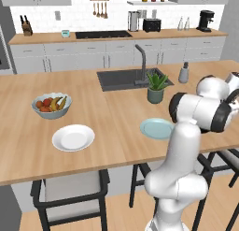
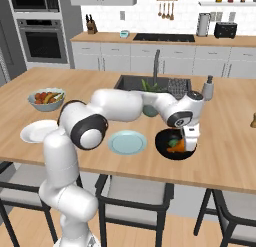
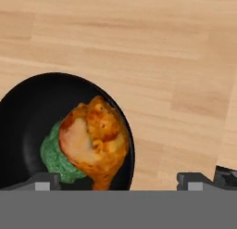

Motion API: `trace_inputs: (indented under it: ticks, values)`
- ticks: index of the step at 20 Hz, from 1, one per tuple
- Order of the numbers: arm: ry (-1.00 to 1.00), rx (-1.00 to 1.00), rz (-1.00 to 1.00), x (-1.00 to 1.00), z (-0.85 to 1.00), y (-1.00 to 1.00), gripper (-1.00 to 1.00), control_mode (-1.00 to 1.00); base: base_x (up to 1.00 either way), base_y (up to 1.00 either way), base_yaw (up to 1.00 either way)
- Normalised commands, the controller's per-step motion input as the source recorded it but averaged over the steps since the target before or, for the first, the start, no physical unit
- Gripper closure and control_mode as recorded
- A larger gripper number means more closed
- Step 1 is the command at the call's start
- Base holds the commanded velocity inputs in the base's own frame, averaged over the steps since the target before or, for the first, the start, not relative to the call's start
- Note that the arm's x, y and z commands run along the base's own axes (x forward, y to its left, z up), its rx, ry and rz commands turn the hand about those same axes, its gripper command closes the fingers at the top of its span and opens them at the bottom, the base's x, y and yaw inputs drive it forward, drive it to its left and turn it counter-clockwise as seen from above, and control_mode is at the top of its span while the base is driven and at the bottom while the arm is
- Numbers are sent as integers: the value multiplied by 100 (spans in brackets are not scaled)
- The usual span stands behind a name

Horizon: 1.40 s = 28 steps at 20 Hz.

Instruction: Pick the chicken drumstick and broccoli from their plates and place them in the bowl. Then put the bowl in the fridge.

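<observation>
Stretching across a wide wooden island counter, a white robot arm reaches toward the counter's near edge, where a glossy black bowl sits just beside an empty pale blue-green plate; an empty white plate lies farther along, near a pale bowl of fruit, and a dark sink with a small potted plant sits behind. Inside the black bowl, the orange-brown chicken drumstick lies touching and partly over the dark green broccoli. The gripper hangs just over the bowl's rim with its fingers spread fully wide and nothing between them. Both foods appear to be delivered, so the filling step looks finished and the carrying step looks ready to begin. The next move likely calls for lowering the spread fingers over the bowl's rim, closing on it, and lifting it level so nothing rolls out. From the left base camera the arm's own body blocks the bowl. Much of the broccoli is covered by the drumstick, the drumstick's narrow end is cut off at the bottom of the hand camera's picture, and whether the gripper touches the rim is hard to make out.
</observation>
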Motion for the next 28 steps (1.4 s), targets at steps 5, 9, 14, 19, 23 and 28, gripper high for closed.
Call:
trace_inputs:
  ticks: [5, 9, 14, 19, 23, 28]
  values:
    - [-1, -2, -16, 0, 0, 95, -100, -100, 0, 0, 0]
    - [0, -4, -29, 0, 0, 96, -100, -100, 0, 0, 0]
    - [1, -3, -52, 0, -1, 58, -100, -100, 0, 0, 0]
    - [7, 1, -57, 8, 0, 8, -100, -100, 0, 0, 0]
    - [1, 6, -49, 25, 0, 0, -100, -100, 0, 0, 0]
    - [0, 6, -34, 42, 0, 0, -100, -100, 0, 0, 0]
